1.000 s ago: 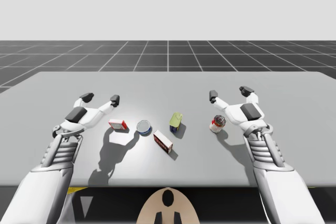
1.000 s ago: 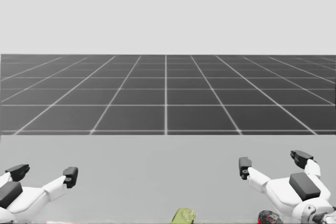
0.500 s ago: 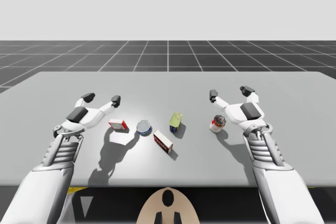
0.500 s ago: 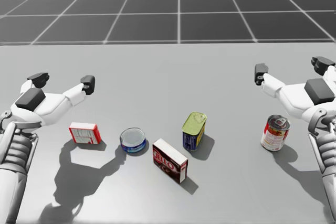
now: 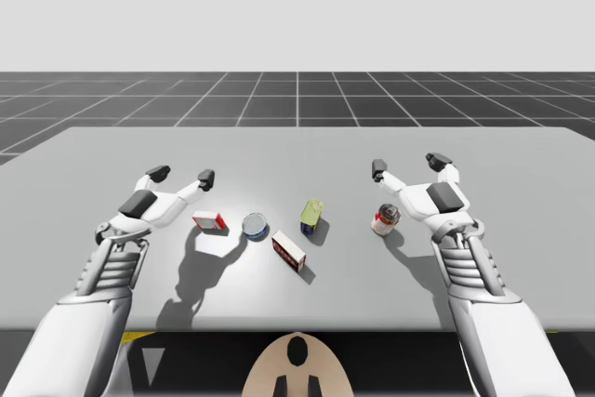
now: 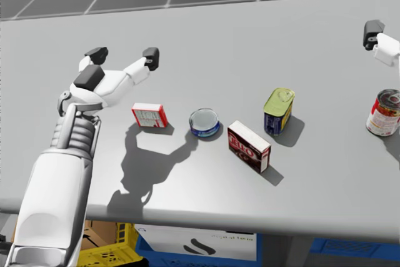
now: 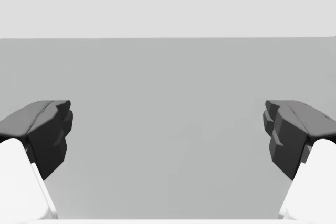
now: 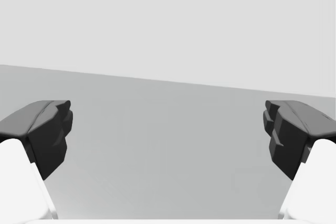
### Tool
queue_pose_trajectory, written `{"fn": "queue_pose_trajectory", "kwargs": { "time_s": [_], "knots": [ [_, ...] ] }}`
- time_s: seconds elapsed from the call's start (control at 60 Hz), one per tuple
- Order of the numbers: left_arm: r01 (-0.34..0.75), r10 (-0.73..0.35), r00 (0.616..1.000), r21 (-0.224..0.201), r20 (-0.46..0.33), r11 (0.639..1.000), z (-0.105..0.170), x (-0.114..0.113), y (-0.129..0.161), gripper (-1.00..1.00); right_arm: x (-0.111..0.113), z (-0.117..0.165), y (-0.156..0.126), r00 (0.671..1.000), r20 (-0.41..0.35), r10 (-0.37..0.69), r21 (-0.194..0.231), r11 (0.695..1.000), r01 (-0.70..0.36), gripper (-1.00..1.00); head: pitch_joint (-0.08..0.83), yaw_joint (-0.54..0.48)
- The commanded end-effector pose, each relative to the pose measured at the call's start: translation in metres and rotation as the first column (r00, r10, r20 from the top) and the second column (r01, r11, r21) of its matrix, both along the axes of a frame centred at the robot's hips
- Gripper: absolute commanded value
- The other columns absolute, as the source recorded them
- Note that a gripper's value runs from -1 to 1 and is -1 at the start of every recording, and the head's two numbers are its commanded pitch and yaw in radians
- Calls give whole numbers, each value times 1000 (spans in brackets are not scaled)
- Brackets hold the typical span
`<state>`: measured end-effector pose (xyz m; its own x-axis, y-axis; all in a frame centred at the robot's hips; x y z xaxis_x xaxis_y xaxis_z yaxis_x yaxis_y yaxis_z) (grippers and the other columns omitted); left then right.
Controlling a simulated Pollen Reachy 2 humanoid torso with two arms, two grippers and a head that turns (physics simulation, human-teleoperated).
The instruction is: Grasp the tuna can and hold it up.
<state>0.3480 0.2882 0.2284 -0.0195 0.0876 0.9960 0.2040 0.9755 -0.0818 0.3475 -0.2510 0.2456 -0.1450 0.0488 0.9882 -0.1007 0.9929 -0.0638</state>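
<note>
Worktop [image 6: 219, 48] clutter worries us: our left gripper [image 6: 124, 55] and right gripper [image 5: 406, 165] hover spread and empty, while a red-and-white box [image 6: 249, 146] and a small red box [image 6: 149, 115] flank the low tuna can [image 6: 204, 122]. We judge a descending finger could knock either box or slip off the can's shallow wall.

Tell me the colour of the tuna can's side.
Blue; the tuna can shows best in the head view.

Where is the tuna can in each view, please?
High view: tuna can left of centre, between small red box and long red box.
Head view: tuna can mid-picture, between the same boxes.
Left wrist view: table ahead of open jaws.
Right wrist view: table ahead of open jaws.
Shared landmark: small red box.
</note>
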Motion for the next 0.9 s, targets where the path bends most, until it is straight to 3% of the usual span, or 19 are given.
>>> {"fn": "queue_pose_trajectory", "kwargs": {
  "time_s": [0.017,0.067,0.167,0.383,0.55,0.717,0.9],
  "knots": [
    [25,-25,1000,-33,2,999,6,-5,-2,-1000,0,0,1,1000,-1,0,2,1000,0,-1000,676,202],
    [44,-44,999,-32,7,999,10,-10,-3,-1000,0,0,1,1000,-2,-1,2,1000,1,-1000,675,202],
    [138,-140,990,-70,-28,988,26,-33,-7,-1000,0,-2,1,1000,-6,-3,3,1000,3,-1000,674,203],
    [220,-219,971,5,-92,975,31,-93,-27,-1000,1,-2,1,1000,-6,-3,3,1000,3,-1000,677,209],
    [261,-255,952,17,-167,965,8,-125,-34,-1000,2,-2,0,1000,-5,-3,4,1000,3,-1000,679,214],
    [287,-275,938,30,-210,957,-21,-137,-42,-1000,2,-1,0,1000,-2,-3,4,1000,3,-1000,687,214],
    [293,-276,924,29,-265,956,-56,-130,-53,-1000,2,-1,0,1000,0,-3,4,1000,3,-1000,689,217]
  ]
}}
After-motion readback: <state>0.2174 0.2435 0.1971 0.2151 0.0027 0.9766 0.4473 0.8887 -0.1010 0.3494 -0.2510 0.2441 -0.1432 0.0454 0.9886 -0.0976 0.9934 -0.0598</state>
